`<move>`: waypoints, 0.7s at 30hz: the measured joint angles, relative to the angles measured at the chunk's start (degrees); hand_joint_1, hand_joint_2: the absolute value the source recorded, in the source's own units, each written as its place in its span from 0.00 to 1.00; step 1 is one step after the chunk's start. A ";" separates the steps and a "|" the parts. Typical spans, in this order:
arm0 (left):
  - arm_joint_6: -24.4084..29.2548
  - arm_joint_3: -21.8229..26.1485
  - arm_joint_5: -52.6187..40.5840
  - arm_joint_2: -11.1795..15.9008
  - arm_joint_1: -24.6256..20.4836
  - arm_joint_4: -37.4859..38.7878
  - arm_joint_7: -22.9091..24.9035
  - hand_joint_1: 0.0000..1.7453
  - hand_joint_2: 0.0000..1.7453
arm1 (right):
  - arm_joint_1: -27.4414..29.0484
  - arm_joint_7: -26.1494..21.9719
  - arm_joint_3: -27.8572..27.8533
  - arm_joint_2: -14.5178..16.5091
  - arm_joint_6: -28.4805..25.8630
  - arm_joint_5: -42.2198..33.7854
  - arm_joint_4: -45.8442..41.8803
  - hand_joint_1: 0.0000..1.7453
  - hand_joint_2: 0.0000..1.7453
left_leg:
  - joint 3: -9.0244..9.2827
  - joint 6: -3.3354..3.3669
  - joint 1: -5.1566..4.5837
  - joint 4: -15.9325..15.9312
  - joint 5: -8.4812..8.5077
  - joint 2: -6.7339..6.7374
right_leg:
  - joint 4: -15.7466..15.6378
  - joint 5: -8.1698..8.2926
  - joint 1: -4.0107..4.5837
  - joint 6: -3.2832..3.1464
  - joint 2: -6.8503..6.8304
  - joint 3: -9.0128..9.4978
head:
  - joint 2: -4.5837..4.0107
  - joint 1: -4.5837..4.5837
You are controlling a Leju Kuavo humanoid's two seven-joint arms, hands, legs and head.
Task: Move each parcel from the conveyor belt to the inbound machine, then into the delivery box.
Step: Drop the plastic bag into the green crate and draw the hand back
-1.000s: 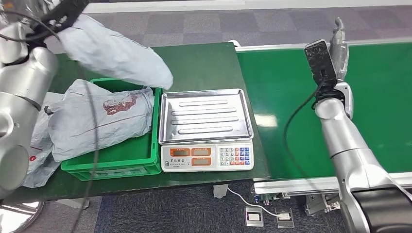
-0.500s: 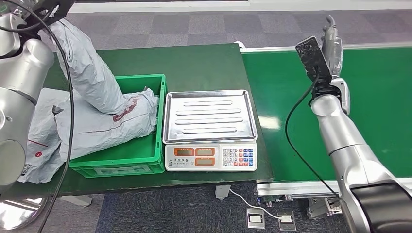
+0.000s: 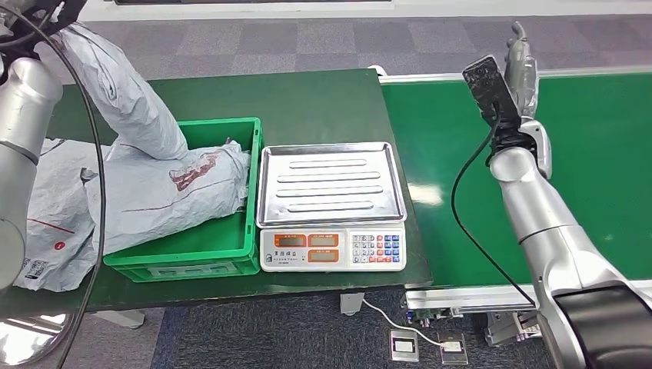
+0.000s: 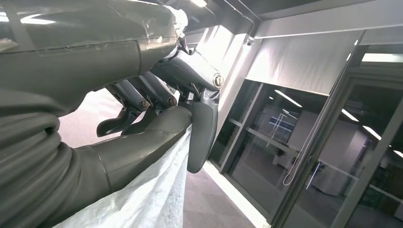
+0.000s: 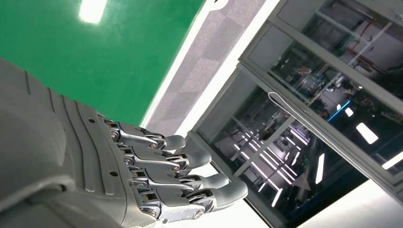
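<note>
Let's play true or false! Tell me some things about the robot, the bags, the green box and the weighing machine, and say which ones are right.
1. The scale's metal tray has a parcel on it. False: the tray is bare.
2. The left hand holds a grey parcel by its top end. True.
3. The green box already has a grey parcel with red marks lying in it. True.
4. The right hand grips a parcel. False: it holds nothing, its fingers straight, raised over the green conveyor belt.
5. The scale stands on the conveyor belt. False: it stands on the dark green table, beside the box.
</note>
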 joint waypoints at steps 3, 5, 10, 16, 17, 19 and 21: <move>-0.02 0.57 0.09 0.09 0.00 -0.06 -0.11 1.00 1.00 | 0.00 0.00 0.28 0.02 -0.05 0.01 0.00 0.00 0.00 | 0.00 0.00 -0.01 0.01 0.00 -0.01 | 0.00 0.00 -0.01 0.00 0.00 0.00 | 0.00 0.00; -0.02 0.72 0.09 0.15 0.00 -0.07 -0.11 1.00 1.00 | 0.00 0.00 0.34 0.04 -0.06 0.02 0.00 0.00 0.00 | 0.00 0.00 -0.01 0.01 0.00 -0.01 | 0.00 0.00 -0.01 0.00 -0.01 0.00 | 0.00 0.00; -0.02 0.79 0.07 0.24 0.00 -0.15 -0.11 0.75 0.75 | 0.00 0.00 0.38 0.05 -0.06 0.02 0.00 0.00 0.00 | 0.00 0.00 -0.01 0.01 0.00 -0.01 | 0.00 0.00 -0.01 0.00 -0.01 0.00 | 0.00 0.00; 0.37 1.42 1.17 0.08 -0.04 -0.85 -3.35 0.00 0.00 | 1.47 1.48 0.38 0.21 -1.67 2.60 -1.33 0.00 0.00 | 0.01 0.00 0.04 0.01 0.00 -0.01 | 0.00 0.00 0.04 0.00 -0.01 0.00 | 0.00 0.00; 0.50 1.77 1.40 -0.01 -0.14 -1.22 -4.12 0.00 0.00 | 2.39 2.01 0.38 0.30 -2.03 3.57 -2.22 0.00 0.00 | 0.01 0.00 0.04 0.02 0.00 0.00 | 0.00 0.00 0.04 0.00 -0.01 0.00 | 0.00 0.00; 0.73 2.35 1.47 -0.17 -0.45 -1.76 -4.64 0.00 0.00 | 3.99 2.57 0.38 0.47 -2.23 4.72 -3.75 0.00 0.00 | 0.01 0.00 0.03 0.02 0.00 0.02 | 0.00 0.00 0.03 0.00 0.00 -0.01 | 0.00 0.00; 0.80 2.57 1.47 -0.27 -0.61 -1.91 -4.71 0.00 0.00 | 4.58 2.68 0.38 0.57 -2.22 4.99 -4.28 0.00 0.00 | 0.01 -0.01 0.03 0.02 -0.01 0.03 | -0.01 0.00 0.03 0.00 0.02 -0.02 | 0.00 0.00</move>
